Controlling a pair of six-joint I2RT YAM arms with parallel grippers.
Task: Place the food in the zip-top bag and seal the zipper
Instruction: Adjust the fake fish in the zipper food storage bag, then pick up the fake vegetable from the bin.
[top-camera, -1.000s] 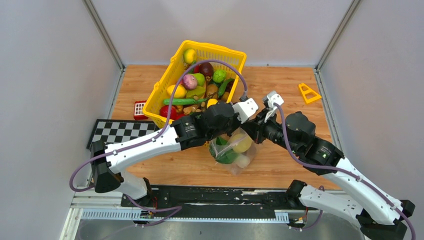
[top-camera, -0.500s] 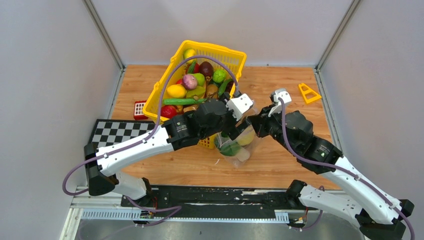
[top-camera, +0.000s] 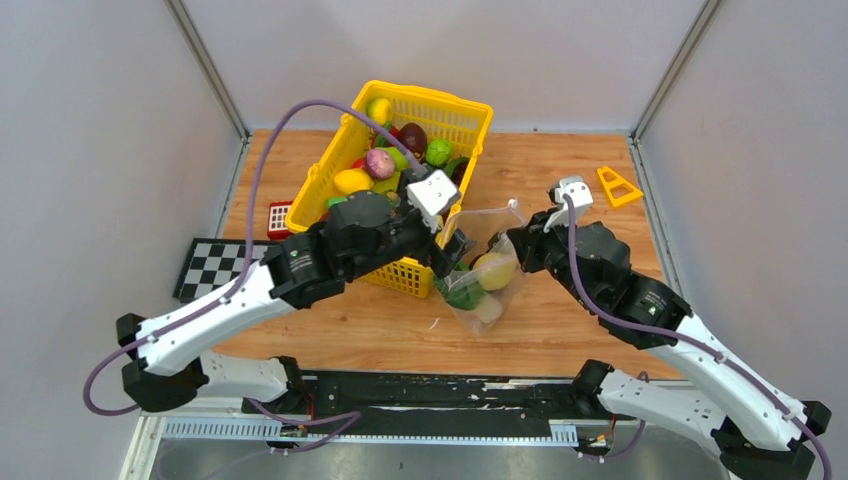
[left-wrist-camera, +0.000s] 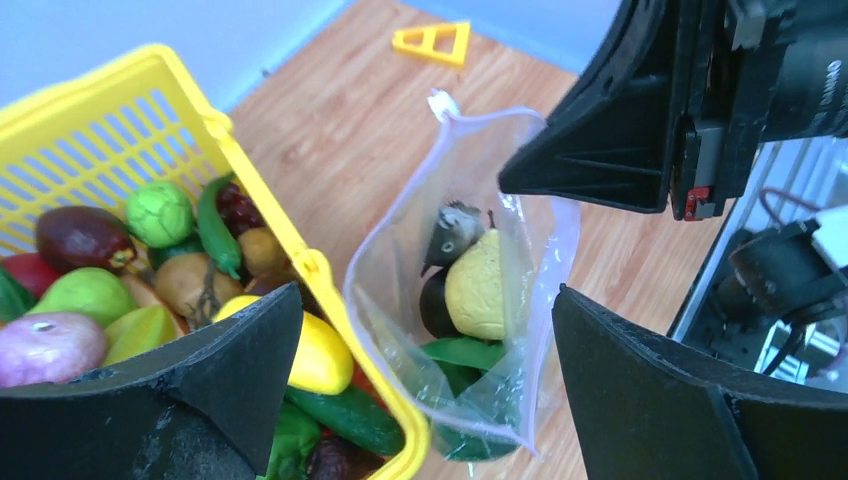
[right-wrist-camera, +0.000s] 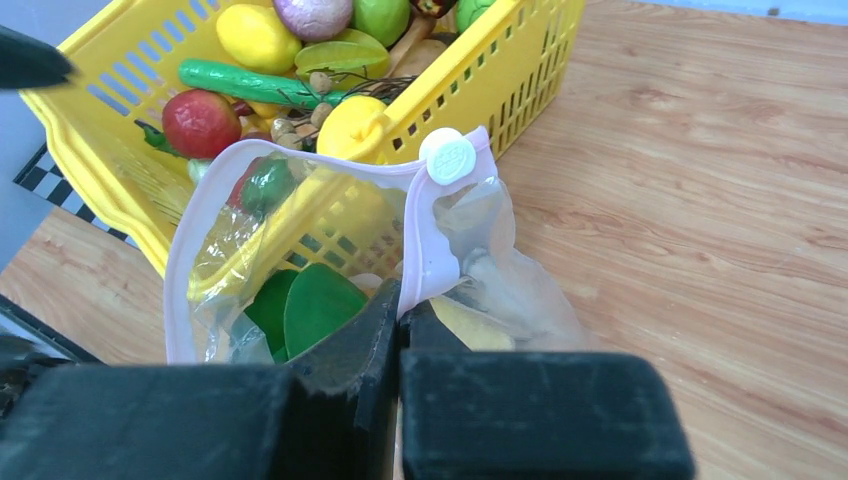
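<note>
Right end effector (right-wrist-camera: 400, 305) alone pinches the zip-top bag (right-wrist-camera: 215, 240); left end effector (left-wrist-camera: 425, 305) spread empty; bag's mouth could collapse.

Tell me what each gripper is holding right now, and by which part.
The right gripper pinches the zip-top bag by its pink zipper strip, near the white slider. The left gripper is open, holding nothing.
</note>
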